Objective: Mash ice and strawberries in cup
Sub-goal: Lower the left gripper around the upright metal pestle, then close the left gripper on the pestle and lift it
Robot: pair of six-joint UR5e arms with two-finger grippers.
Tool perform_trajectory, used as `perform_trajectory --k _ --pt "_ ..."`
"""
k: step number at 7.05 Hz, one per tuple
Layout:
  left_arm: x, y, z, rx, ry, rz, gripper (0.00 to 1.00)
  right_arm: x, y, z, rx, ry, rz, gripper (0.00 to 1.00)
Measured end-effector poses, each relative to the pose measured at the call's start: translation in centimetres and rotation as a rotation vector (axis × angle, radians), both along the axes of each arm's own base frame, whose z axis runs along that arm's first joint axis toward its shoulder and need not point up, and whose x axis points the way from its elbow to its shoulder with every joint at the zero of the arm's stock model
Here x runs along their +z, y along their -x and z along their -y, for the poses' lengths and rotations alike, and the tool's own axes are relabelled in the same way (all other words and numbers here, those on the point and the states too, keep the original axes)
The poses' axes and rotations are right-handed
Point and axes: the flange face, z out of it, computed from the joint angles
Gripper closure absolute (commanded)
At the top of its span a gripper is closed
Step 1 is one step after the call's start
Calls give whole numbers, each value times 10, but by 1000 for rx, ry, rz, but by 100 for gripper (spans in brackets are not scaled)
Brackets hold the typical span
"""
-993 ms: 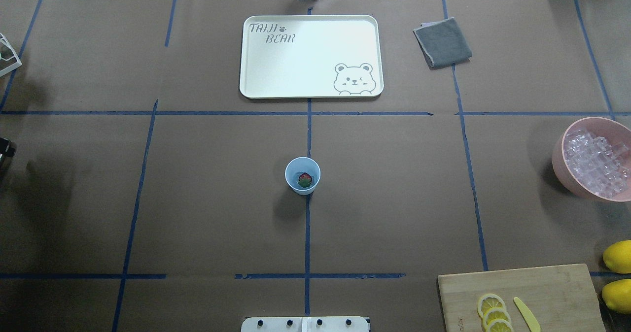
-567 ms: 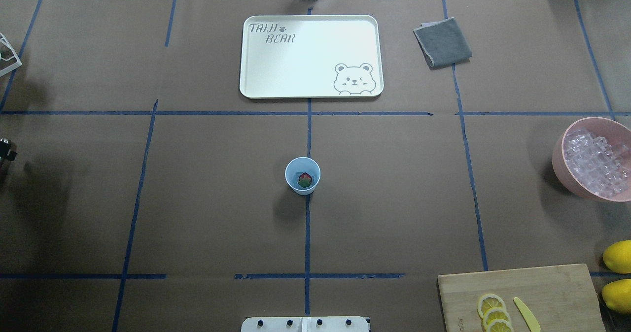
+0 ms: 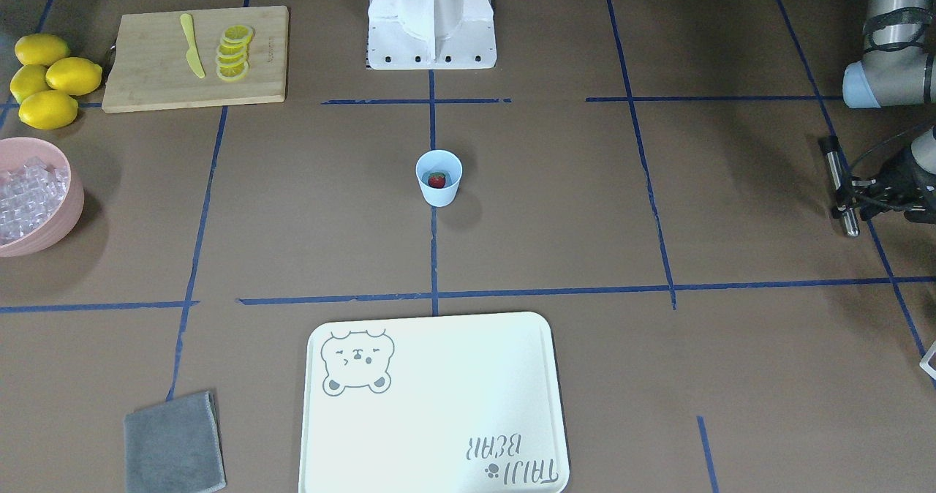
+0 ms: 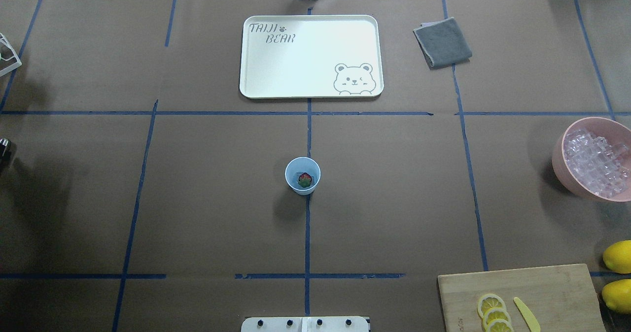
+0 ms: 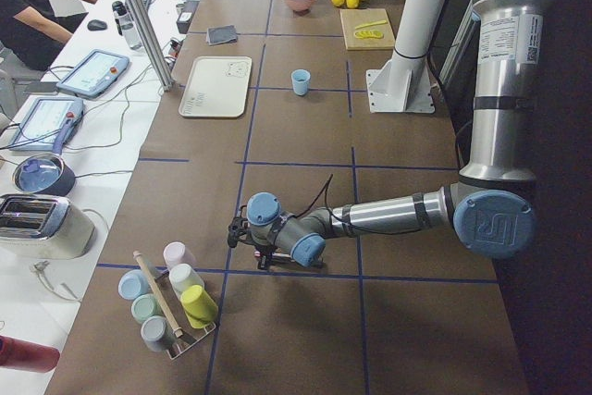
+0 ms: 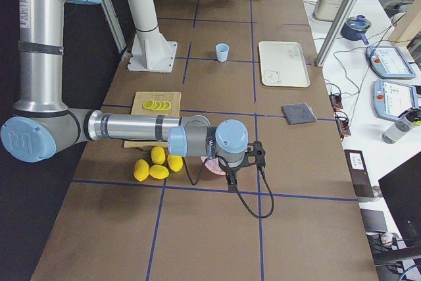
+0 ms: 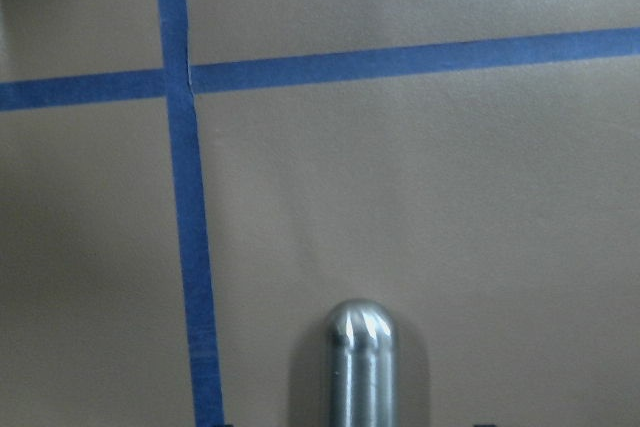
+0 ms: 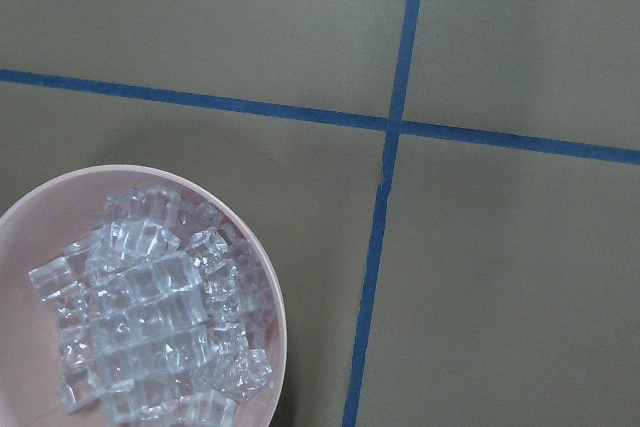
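Observation:
The pale blue cup (image 4: 302, 175) stands upright at the table's middle, with the red strawberry (image 4: 305, 180) inside it; both also show in the front-facing view, cup (image 3: 439, 178) and berry (image 3: 437, 180). The ice (image 4: 594, 162) fills a pink bowl (image 4: 559, 159) at the right edge, and the right wrist view shows it (image 8: 150, 317) below. My left gripper (image 3: 847, 199) is far from the cup at the table's left end, closing on a metal rod (image 3: 833, 164) whose rounded tip (image 7: 362, 362) hangs just above the paper. My right gripper (image 6: 231, 177) hovers over the bowl; it is open.
A white bear tray (image 4: 310, 56) and a grey cloth (image 4: 442, 42) lie at the far side. A cutting board (image 4: 542, 292) with lemon slices (image 4: 493, 312) and a yellow knife (image 4: 526, 314) sits front right, beside whole lemons (image 4: 618, 256). A cup rack (image 5: 171, 307) stands at the left end.
The dark part of my left gripper at the overhead view's left edge has slid further out of that view. The cup and the strawberry have not moved.

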Motion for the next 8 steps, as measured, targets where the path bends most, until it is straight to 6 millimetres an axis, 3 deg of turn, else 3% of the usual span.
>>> perform_trajectory --k 3,4,5,7,8 --pt "-1 -1 0 0 -1 -1 40 0 -1 0 1 0 1 1" --pt "-1 -1 1 -1 -1 -1 46 0 -1 0 2 0 1 1" --pt "-1 -1 1 -1 -1 0 59 0 -2 0 3 -2 1 1" --pt "0 -1 1 -2 0 2 96 -1 -2 0 3 -3 2 1" --pt "-1 -1 1 -2 -1 2 100 -2 -2 1 3 -3 3 1"
